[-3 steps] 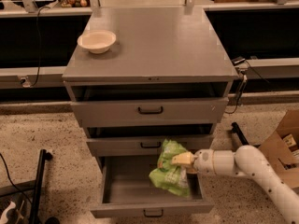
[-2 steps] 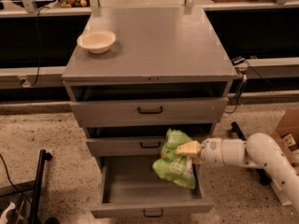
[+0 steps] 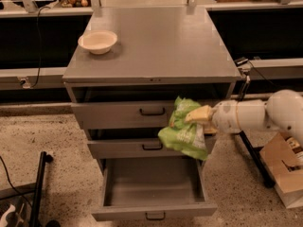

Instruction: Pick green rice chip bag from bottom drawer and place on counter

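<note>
The green rice chip bag (image 3: 184, 131) hangs in the air in front of the two upper drawers, right of their handles. My gripper (image 3: 198, 115) is shut on the bag's upper right edge, and its white arm comes in from the right. The bottom drawer (image 3: 152, 183) is pulled open below the bag and shows only its bare grey floor. The counter (image 3: 156, 46) is the grey cabinet top above the bag, with a cream bowl (image 3: 98, 41) near the middle of its left edge.
A cardboard box (image 3: 284, 174) stands on the speckled floor at the right, beside a dark leaning bar (image 3: 255, 160). A black stand (image 3: 38, 188) is at the lower left. Shelving and cables run behind the cabinet.
The gripper has lifted the bag from just above the open bottom drawer up to the level of the upper drawers, and slightly to the right.
</note>
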You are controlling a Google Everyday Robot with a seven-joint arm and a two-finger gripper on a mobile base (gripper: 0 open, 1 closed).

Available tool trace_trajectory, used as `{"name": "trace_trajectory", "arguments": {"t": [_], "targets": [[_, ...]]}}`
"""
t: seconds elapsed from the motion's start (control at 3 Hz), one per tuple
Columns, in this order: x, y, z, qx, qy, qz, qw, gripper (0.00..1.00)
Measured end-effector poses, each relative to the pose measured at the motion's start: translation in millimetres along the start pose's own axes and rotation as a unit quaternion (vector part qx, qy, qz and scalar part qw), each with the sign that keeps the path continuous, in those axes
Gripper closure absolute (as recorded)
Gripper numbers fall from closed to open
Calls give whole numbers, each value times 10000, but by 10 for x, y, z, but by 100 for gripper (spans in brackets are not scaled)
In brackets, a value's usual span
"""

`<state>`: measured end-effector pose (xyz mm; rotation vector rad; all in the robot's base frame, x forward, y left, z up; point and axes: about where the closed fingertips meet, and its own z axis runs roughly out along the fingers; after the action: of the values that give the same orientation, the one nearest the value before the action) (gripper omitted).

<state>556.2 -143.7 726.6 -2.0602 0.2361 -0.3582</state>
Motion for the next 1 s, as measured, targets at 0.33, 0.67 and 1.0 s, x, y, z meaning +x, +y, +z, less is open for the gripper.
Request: {"name": "trace_trajectory", "arguments": {"t": [0.33, 0.67, 1.0], "targets": [[277, -533, -152, -327, 181, 118, 9992, 100], [495, -961, -208, -532, 202, 149, 9983, 100], [494, -962, -209, -530, 202, 148, 9983, 100]]}}
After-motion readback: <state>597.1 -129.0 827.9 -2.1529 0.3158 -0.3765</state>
